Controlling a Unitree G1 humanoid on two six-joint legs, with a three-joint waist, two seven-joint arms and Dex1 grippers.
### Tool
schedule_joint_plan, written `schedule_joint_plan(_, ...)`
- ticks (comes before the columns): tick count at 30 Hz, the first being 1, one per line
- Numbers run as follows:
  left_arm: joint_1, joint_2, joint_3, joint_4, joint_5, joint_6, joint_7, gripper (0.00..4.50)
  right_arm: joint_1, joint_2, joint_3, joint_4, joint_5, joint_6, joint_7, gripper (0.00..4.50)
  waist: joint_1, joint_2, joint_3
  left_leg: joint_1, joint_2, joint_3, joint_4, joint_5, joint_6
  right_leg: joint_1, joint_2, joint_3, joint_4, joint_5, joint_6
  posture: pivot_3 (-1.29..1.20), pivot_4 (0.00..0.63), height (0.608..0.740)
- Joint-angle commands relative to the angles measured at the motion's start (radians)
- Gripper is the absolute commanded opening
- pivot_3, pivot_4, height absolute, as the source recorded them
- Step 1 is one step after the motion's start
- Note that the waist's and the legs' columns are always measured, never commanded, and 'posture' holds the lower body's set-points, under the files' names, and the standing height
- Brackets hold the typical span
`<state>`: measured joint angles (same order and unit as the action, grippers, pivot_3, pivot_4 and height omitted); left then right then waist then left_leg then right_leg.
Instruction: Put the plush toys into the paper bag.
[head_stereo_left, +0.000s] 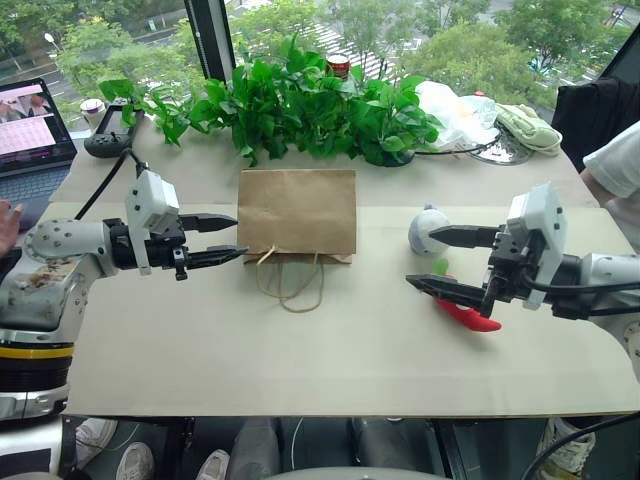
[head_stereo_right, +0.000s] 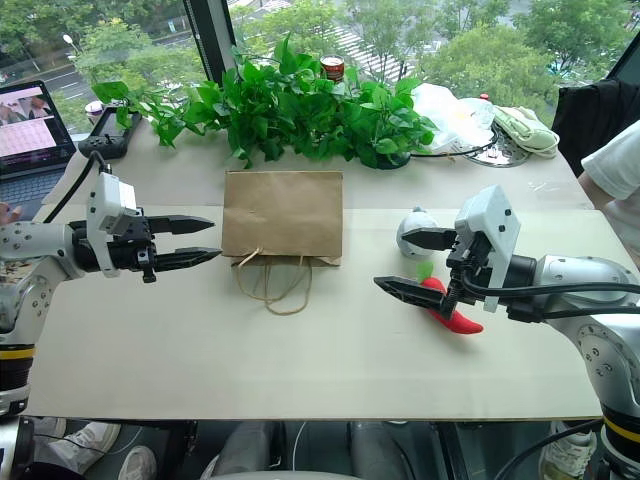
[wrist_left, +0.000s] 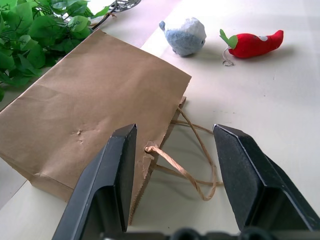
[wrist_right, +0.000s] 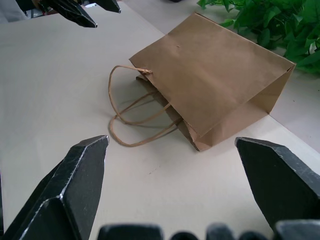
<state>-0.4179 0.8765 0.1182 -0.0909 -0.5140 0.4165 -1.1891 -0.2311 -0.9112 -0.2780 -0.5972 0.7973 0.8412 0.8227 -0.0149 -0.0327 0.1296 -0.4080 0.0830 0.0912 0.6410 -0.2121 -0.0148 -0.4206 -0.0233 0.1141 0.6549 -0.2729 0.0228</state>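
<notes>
Presently my right hand (head_stereo_right: 407, 262), spread wide and empty, hovers beside the chili pepper (head_stereo_right: 452, 313) and grey ball (head_stereo_right: 412, 230); left hand (head_stereo_left: 226, 237), half-spread, faces the flat paper bag (head_stereo_left: 297, 211).

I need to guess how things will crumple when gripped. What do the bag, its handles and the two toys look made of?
Bag: matte brown kraft paper, creased and dented. Handles: tan twisted cord, probably paper twine. Ball: grey-white nubbly fabric, likely stuffed. Chili: soft red fabric with green stem, looks plush.
</notes>
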Motion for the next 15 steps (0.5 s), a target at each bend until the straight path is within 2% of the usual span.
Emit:
schedule_joint_plan(1,-0.029,0.009,-0.012,0.021,0.017,-0.031,-0.029,2.60,-0.007,0.014,0.014,-0.023,-0.013,-0.025,-0.027,4.50,0.000,0.000,0.000,0.000,0.000,0.000,0.000,0.000,0.000,0.000,0.000,0.000,0.000,0.000,0.000,0.00,0.150,0.717)
schedule_joint_plan(3,-0.059,0.012,-0.052,0.074,0.063,-0.093,-0.073,2.60,-0.004,0.028,0.042,-0.031,-0.026,-0.027,-0.047,4.50,0.000,0.000,0.000,0.001,0.000,0.000,0.000,0.000,0.000,0.001,0.000,0.000,0.000,0.000,0.000,0.00,0.150,0.717)
schedule_joint_plan(8,-0.166,0.007,-0.162,0.261,0.252,-0.417,-0.158,2.60,0.004,0.047,0.060,-0.046,-0.035,-0.031,-0.074,4.50,0.002,0.000,0.000,0.000,-0.001,0.000,0.001,0.000,0.000,0.000,0.000,0.000,0.000,0.000,0.000,0.00,0.150,0.717)
schedule_joint_plan(15,-0.331,-0.059,-0.270,0.553,0.454,-0.843,-0.151,2.60,0.017,0.070,0.059,-0.076,-0.034,-0.025,-0.121,4.50,0.004,0.000,0.000,-0.002,-0.001,0.000,0.001,0.000,0.000,0.000,0.000,-0.001,-0.001,0.000,0.000,0.00,0.150,0.717)
